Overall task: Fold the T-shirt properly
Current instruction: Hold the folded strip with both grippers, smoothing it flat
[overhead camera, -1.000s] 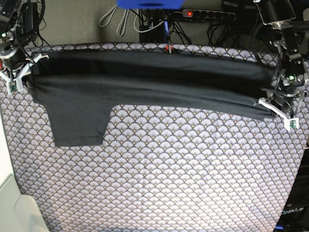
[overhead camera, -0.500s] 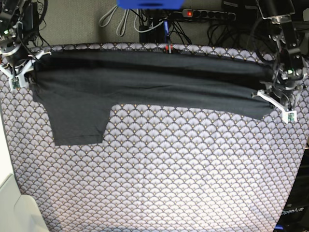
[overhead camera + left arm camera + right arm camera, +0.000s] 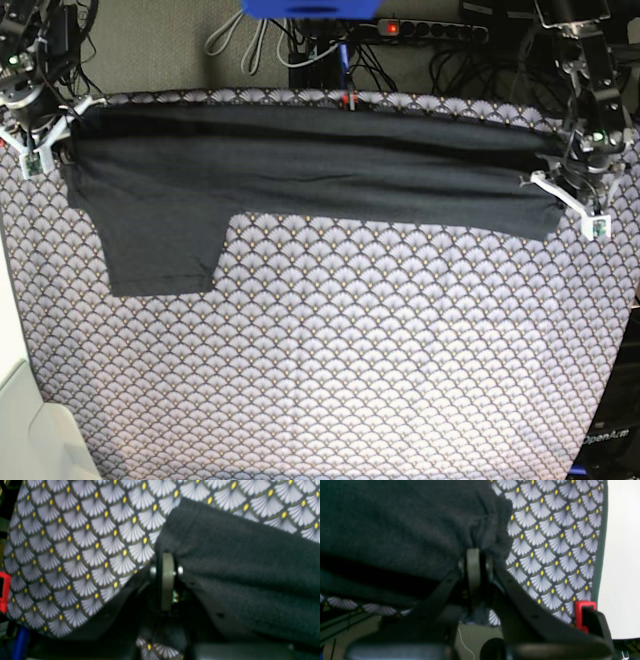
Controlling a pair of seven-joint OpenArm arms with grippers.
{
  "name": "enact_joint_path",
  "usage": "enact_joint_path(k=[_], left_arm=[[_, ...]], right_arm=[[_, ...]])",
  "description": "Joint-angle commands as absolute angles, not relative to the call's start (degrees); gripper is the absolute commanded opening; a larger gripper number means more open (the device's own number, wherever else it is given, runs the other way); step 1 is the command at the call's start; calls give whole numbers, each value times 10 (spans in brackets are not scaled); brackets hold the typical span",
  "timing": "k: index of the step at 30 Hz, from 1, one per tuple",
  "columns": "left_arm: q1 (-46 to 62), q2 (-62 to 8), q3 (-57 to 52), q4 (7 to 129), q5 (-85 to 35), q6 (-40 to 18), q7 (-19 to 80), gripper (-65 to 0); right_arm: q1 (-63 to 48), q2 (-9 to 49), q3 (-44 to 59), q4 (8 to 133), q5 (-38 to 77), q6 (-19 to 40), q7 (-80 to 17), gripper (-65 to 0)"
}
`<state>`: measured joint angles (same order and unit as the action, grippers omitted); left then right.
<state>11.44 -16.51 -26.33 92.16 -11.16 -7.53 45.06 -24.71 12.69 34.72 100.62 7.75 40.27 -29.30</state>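
Left gripper, at the base view's right, pinched tight on one end of the T-shirt; in its wrist view the two fingers meet on a bunched corner of dark knit cloth; right gripper, at the base view's left, likewise clamped on the opposite end, its fingers closed over a gathered edge. Near to far: bare table cover in front, then one short sleeve lying flat and pointing toward the near edge, then the long folded band of the shirt stretched across the far part of the table. The band's long axis runs from gripper to gripper, so the cloth lies inward from each; each arm is nearest its own end, and the sleeve sits on the right gripper's side. The next move probably turns on both ends travelling together, lest the span sag or skew. Shirt: matt charcoal, soft, faintly fuzzy, creased lengthwise; cover: pale fan-shaped scales with yellow dots; power strip and cables behind the table.
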Motion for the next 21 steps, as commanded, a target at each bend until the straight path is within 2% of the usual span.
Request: enact_joint_path(k=[1,21], left_arm=[[109,-175,-268,934,-110,-73,440,-645],[121,-180,-269,935,-110,-73,440,-645]], right_arm=[[-248,137,353,1015,80,400,-280,-650],[-261,137,355,1013,79,400,-280,-650]])
